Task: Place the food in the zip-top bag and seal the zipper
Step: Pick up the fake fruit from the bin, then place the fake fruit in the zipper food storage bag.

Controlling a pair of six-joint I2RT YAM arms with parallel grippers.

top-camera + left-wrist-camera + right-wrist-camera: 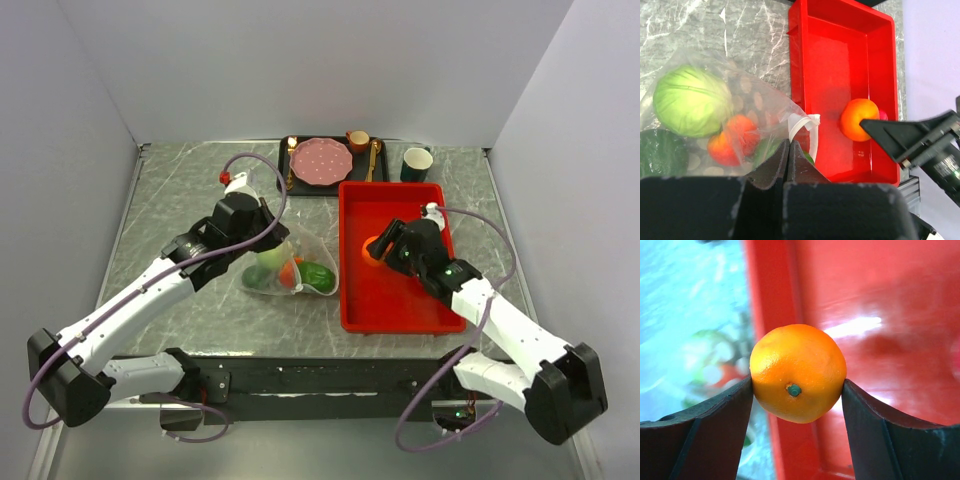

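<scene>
Orange (797, 372) tight in right tool (798, 385) near tray wall (772, 305); left tool (789, 146) tight on bag (757, 100).

No readable text, labels or numbers appear anywhere.

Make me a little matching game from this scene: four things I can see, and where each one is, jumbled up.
Things:
1. orange
2. cabbage
3. pink plate
4. green cup

Places:
A. inside the clear bag
B. on the black tray
C. between the right arm's fingers
D. on the table, beside the black tray

Pairs: 1-C, 2-A, 3-B, 4-D.
</scene>
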